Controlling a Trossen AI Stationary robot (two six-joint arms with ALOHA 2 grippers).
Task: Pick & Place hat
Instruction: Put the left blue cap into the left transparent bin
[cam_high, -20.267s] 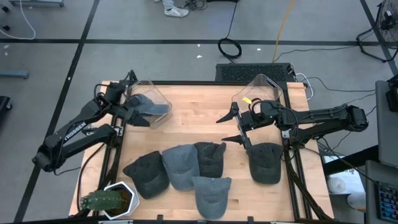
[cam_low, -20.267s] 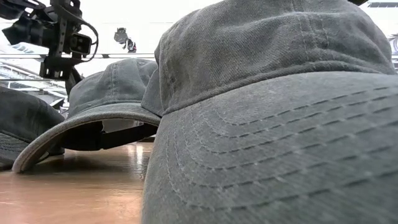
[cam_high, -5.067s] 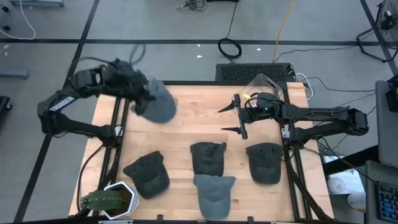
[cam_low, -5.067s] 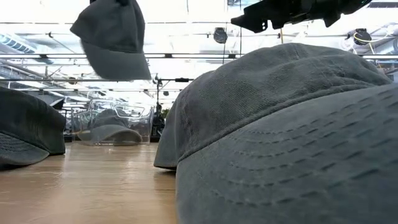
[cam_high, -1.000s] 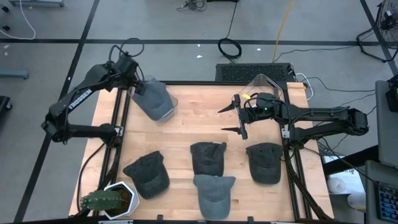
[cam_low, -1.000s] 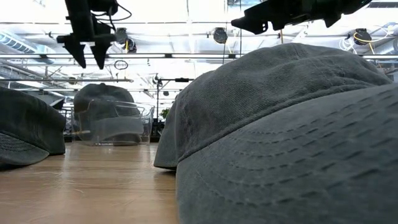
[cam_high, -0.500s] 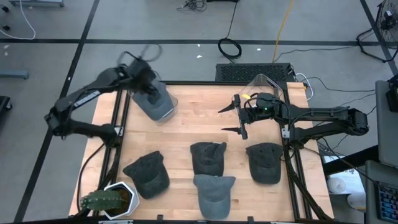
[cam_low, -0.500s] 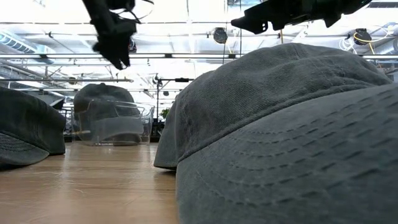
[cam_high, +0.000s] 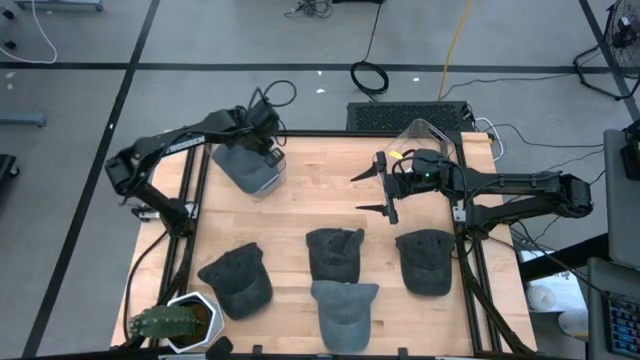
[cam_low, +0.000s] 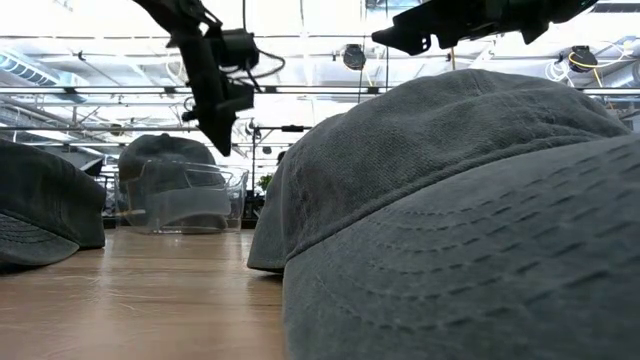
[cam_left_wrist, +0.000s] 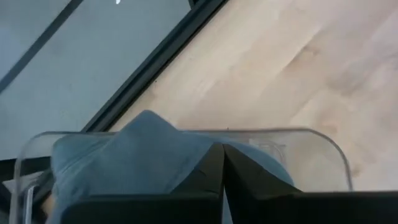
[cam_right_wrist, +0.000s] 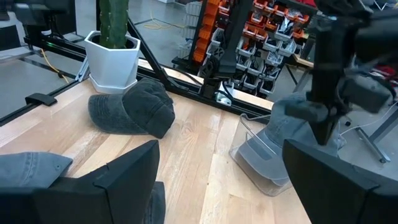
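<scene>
A soft grey fabric hat (cam_high: 247, 160) sits in the clear plastic bin (cam_high: 262, 178). The left gripper (cam_high: 270, 143), fingers pressed together, hovers over it. The right gripper (cam_high: 372, 191) hangs spread above the wooden table (cam_high: 320, 200).

Hidden and cropped parts

The nearest grey cotton cap (cam_low: 450, 220) overflows the low view's edge; the clear plastic bin (cam_left_wrist: 186, 140) partly veils a blue-grey hat (cam_left_wrist: 134, 155).
</scene>
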